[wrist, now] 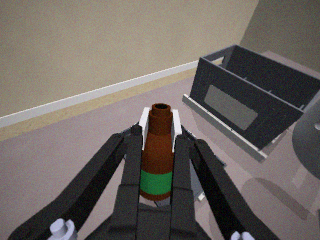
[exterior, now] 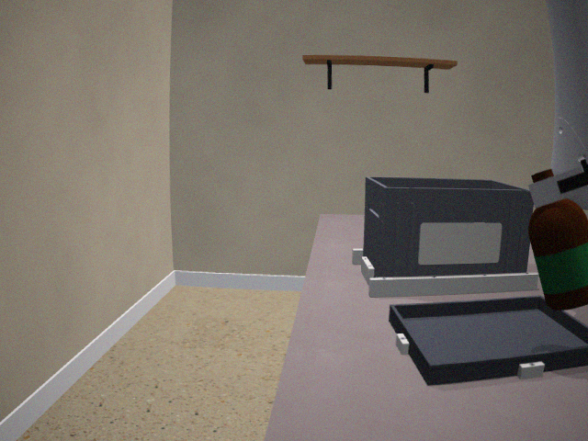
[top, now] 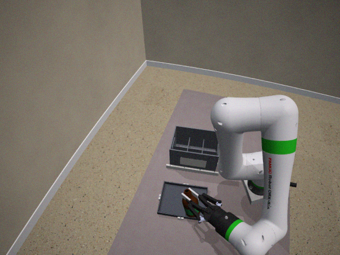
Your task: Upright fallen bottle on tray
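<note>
The brown bottle (top: 187,203) with a green label is held by its neck in my gripper (top: 188,194), which is shut on it. It hangs nearly upright, slightly tilted, a little above the right part of the dark tray (top: 181,200). In the exterior view the bottle (exterior: 559,246) sits at the right edge, its base just above the tray (exterior: 489,337). In the wrist view the white finger pads clamp the neck of the bottle (wrist: 158,159). The dark crate (top: 194,148) stands behind the tray.
The crate (exterior: 446,228) rests on a white base strip, close behind the tray. My arm's white links (top: 257,142) stand to the right of both. A wooden shelf (exterior: 378,62) hangs on the far wall. The table's left edge drops to the speckled floor.
</note>
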Action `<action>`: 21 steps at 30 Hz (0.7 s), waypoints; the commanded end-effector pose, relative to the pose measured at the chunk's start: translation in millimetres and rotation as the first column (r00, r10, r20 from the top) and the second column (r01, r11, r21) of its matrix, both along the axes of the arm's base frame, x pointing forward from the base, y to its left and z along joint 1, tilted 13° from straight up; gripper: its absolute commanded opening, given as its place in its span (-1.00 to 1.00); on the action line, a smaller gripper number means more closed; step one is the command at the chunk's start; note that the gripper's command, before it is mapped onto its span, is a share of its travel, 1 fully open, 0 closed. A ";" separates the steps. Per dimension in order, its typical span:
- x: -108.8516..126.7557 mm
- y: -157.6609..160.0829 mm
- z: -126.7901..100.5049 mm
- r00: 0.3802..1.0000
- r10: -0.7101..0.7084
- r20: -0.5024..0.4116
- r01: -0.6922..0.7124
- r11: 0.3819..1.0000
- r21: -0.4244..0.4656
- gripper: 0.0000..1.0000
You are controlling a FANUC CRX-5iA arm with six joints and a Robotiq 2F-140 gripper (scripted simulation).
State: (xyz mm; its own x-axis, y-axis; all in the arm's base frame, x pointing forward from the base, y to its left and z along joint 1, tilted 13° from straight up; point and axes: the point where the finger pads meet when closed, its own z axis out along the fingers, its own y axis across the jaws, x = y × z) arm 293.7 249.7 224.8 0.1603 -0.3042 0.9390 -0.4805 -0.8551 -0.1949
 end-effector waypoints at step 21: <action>-0.7 0.9 -0.5 0.999 -0.008 0.049 0.009 1.000 -0.025 -1.00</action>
State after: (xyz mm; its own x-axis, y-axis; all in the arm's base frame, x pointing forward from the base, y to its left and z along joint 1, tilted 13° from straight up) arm 293.1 250.5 224.2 0.1117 -0.2809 0.9532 -0.4779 -0.8562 -0.1963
